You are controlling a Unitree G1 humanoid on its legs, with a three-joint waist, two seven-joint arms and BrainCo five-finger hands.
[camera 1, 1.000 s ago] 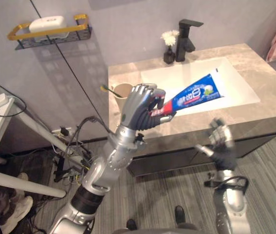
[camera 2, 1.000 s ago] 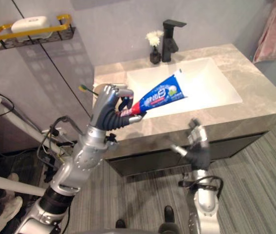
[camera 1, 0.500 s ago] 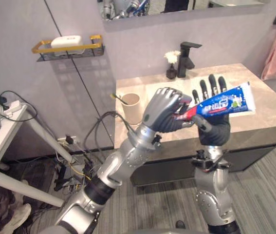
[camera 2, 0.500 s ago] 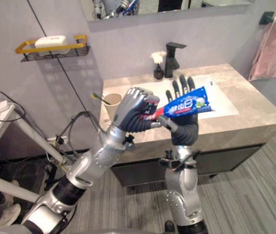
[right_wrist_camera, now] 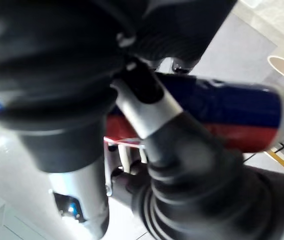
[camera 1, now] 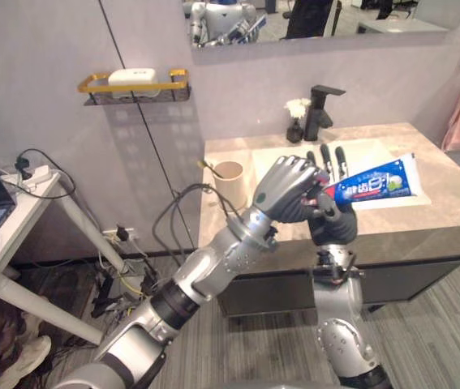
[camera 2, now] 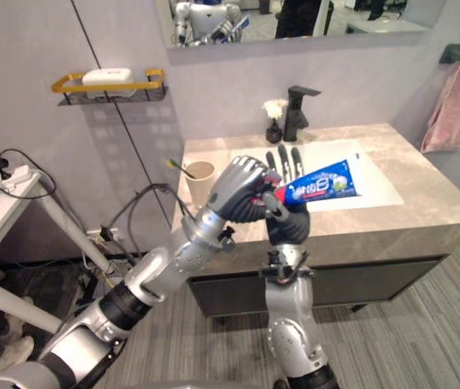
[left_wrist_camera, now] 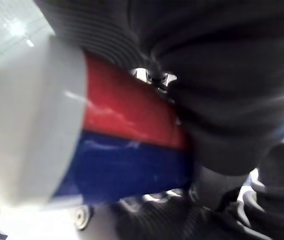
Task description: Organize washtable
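Note:
A blue and red toothpaste tube (camera 1: 371,183) with a white cap is held up in front of the washtable (camera 1: 424,220). My left hand (camera 1: 286,191) is shut on its cap end, and the red and blue tube (left_wrist_camera: 121,140) lies close under its dark fingers. My right hand (camera 1: 333,228) stands upright just behind the tube, its fingers (camera 1: 325,159) straight and pointing up. Its thumb reaches across the tube (right_wrist_camera: 217,115). A beige cup (camera 1: 228,175) with a toothbrush in it stands on the counter's left end.
A black faucet (camera 1: 320,110) and a small dark vase of white flowers (camera 1: 296,130) stand behind the white basin (camera 1: 282,158). A gold-railed wall shelf (camera 1: 136,82) carries a white soap. A pink towel (camera 2: 457,101) hangs at the right, and a white side table (camera 1: 6,212) stands left.
The camera has lifted and shifted. My right hand rose from below the counter's edge to stand behind the tube and now sits against it. My left hand kept its hold.

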